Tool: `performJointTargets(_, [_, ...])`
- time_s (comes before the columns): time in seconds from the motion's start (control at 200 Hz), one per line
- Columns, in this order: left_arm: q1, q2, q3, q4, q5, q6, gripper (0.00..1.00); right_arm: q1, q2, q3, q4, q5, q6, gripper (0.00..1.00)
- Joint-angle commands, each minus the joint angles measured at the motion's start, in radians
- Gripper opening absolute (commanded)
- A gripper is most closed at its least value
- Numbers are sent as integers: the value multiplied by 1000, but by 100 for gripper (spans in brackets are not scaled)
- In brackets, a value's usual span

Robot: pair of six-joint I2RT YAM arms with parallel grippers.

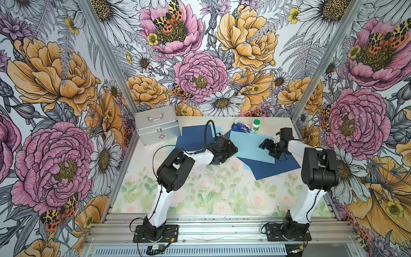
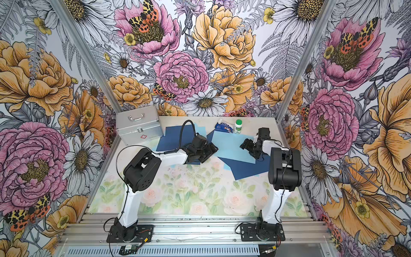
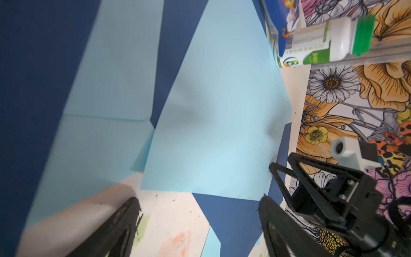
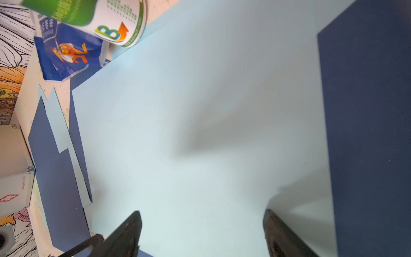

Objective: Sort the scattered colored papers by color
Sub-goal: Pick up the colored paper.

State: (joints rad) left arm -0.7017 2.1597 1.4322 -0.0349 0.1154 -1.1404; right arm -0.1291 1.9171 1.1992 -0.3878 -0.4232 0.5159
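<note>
**A:** Where are the papers?

**B:** All in the far half of the table (image 1: 200,189), colours mixed. The light blue sheet (image 1: 246,142) lies right of centre in both top views, on top of the navy sheets (image 1: 273,169) that stick out below and to its right. More navy paper (image 1: 191,138) lies left of centre, just beside the silver case (image 1: 158,126). A light blue strip (image 1: 219,130) pokes out at its upper right.

**A:** Why are both arms crowded in there?

**B:** My read is that the light sheet is uppermost and covers navy, so it has to go first. The arms come at it from opposite sides.

**A:** Hands?

**B:** Left hand (image 3: 200,213) has its fingers spread wide with nothing between them. It hangs at the sheet's left corner, over bare table and a navy edge. Right hand (image 4: 202,222) is also spread wide and empty, low over the right part of the light sheet. Its shadow falls on the sheet ahead of it, but I can't tell if it's touching.

**A:** Anything in the way?

**B:** A packet (image 1: 240,127) and a green-capped bottle (image 1: 255,126) sit right at the sheet's upper edge. Dragging the sheet up-frame would likely hit them. Thin paper lying flat will probably need an edge pinch or a slide.
</note>
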Motion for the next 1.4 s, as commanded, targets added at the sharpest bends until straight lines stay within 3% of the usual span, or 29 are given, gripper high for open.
performJointTargets(0.0, [13,45,3,-25,-27,-27,83,18,8,-41,-113,-23,27,85])
performJointTargets(0.405, [23,100,34,47,53,-48,47,16,14,-36,-113,-31,27,85])
performJointTargets(0.595, [27,94,35,45,53,-34,22,17,12,-35,-113,-35,27,85])
performJointTargets(0.826, [31,98,130,-80,9,64,0,18,-3,-38,-115,-34,24,85])
performJointTargets(1.011, [21,101,266,-245,-18,205,0,17,-34,-44,-118,-30,21,85])
performJointTargets(1.166, [2,90,396,-436,-28,394,0,17,-98,-51,-138,-6,4,85])
performJointTargets(1.396, [-30,51,550,-768,-205,686,0,17,-232,-65,-149,35,-28,85])
